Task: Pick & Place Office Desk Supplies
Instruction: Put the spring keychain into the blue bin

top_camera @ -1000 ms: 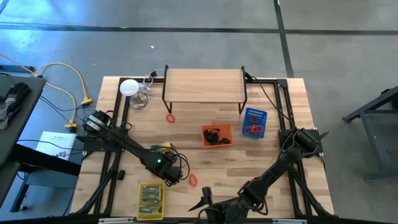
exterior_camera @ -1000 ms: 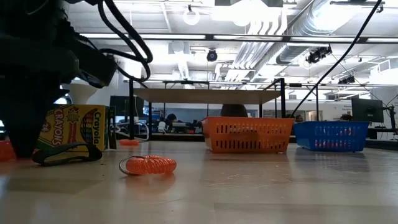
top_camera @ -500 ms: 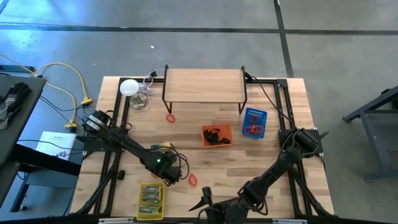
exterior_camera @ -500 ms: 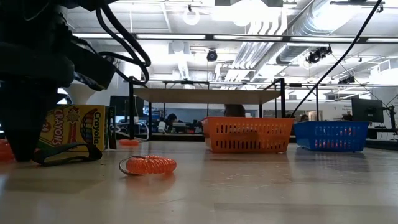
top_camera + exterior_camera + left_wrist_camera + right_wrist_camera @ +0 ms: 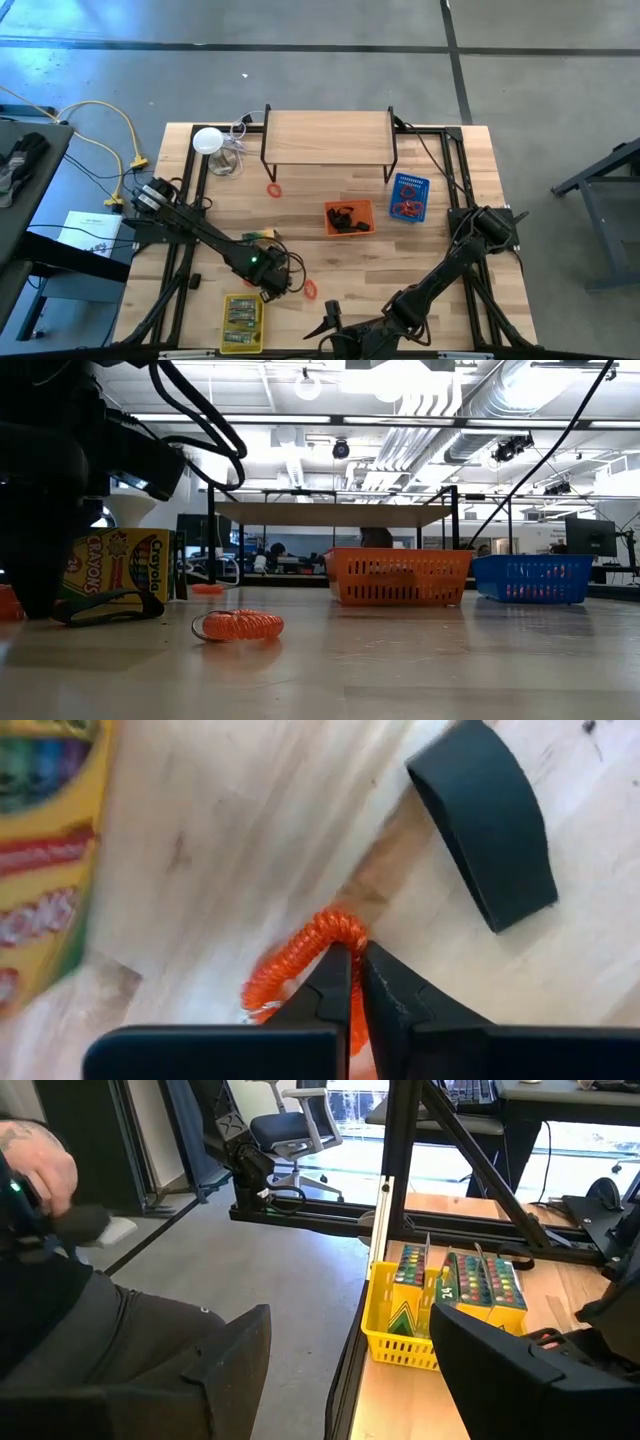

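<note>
Left arm reaches diagonally from left table edge toward front centre, wrist bent down. Left gripper [image 5: 274,290] low at table surface; fingers [image 5: 335,982] pressed together, tips touching. Right arm folded along front right edge, forearm angled toward front centre. Right gripper [image 5: 327,322] at front table edge, fingers [image 5: 500,1360] spread wide apart, holding nothing.

"crayons" reads on the yellow box [image 5: 122,572].
</note>
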`<control>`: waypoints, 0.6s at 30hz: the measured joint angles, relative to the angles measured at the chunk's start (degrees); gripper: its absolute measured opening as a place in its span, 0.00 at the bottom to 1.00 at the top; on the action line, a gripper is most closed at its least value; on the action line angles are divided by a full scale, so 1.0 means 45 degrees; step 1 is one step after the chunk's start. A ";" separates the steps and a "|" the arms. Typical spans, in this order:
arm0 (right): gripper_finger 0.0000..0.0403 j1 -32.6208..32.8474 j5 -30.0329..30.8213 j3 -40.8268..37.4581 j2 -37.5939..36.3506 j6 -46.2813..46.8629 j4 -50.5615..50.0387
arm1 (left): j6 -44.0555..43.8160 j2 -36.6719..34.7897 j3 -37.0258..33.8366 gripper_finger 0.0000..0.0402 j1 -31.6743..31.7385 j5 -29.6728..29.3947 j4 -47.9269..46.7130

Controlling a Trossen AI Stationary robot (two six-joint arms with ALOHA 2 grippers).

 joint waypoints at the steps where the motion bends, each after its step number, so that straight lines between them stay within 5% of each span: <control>1: 0.65 0.0000 0.0000 0.0000 0.0000 -0.0052 0.0000 | 0.0109 -0.0127 0.0036 0.01 0.0005 -0.0122 -0.0059; 11: 0.65 -0.0010 -0.0715 0.0000 0.0000 -0.0219 -0.0444 | 0.0910 -0.2467 0.0924 0.01 -0.0800 -0.0831 0.0150; 18: 0.65 -0.0010 0.0543 0.0000 0.0000 -0.0774 -0.1141 | 0.2961 -0.3823 0.0986 0.00 -0.2345 -0.0968 0.4958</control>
